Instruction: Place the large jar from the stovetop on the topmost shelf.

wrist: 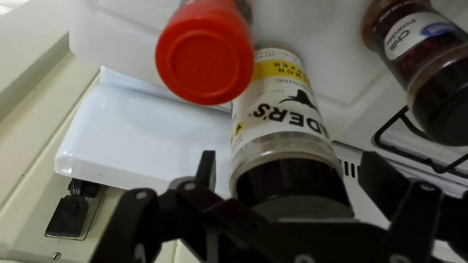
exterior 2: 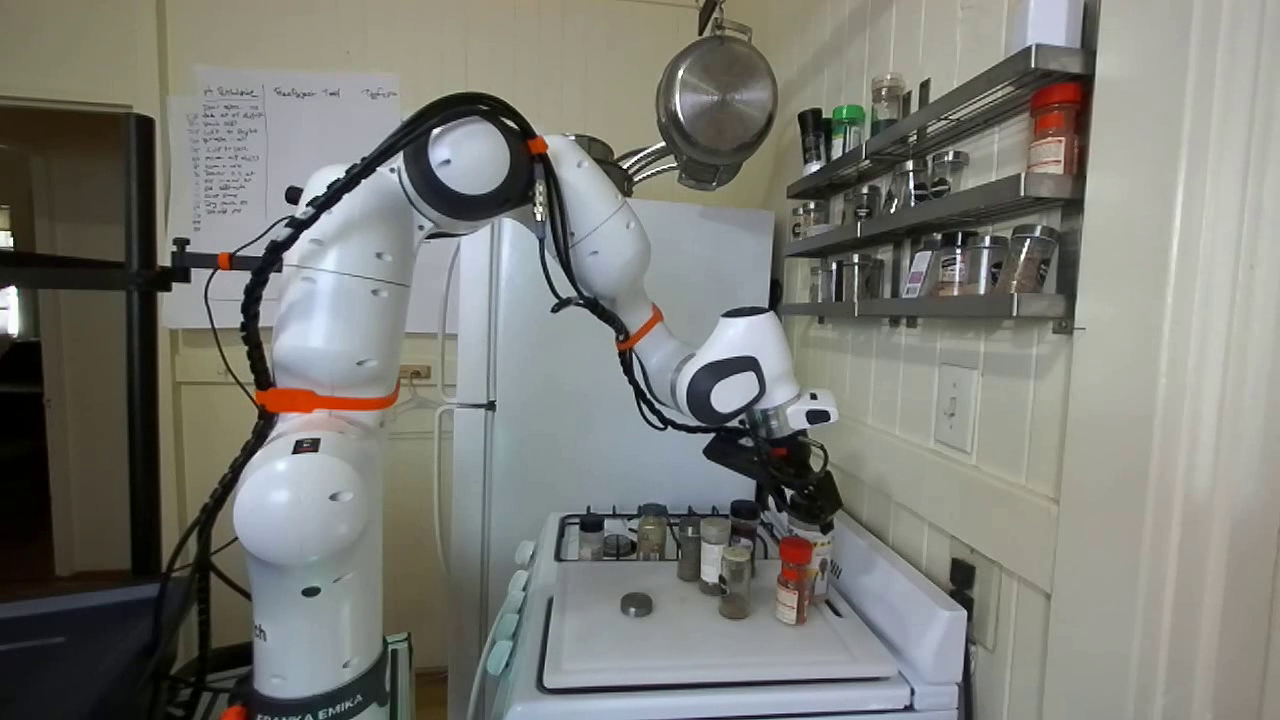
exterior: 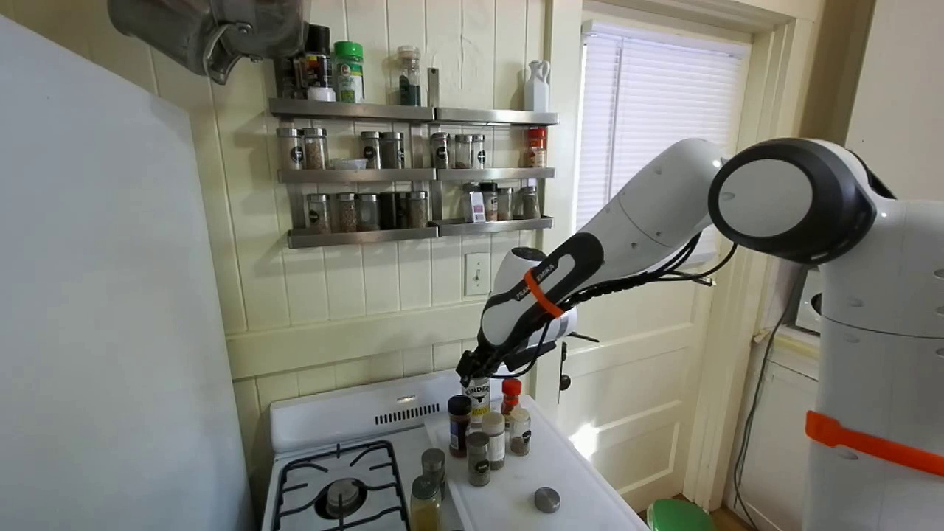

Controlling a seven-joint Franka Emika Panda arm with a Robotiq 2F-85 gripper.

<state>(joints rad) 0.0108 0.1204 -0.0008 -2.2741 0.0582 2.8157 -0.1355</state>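
Observation:
The large jar has a white and yellow label and a black lid. It stands upright at the back of the white stovetop, beside the rear panel. It also shows in both exterior views, partly hidden by bottles and my gripper. My gripper is tilted down over the jar from above. Its fingers are open on either side of the black lid, with a gap on both sides in the wrist view. The topmost shelf of the metal wall rack is high above and holds several bottles.
A red-capped bottle and a dark-lidded chilli powder bottle stand close beside the jar. Several small jars and a round metal lid are in front. Lower rack tiers hold jars. Metal pots hang near the rack.

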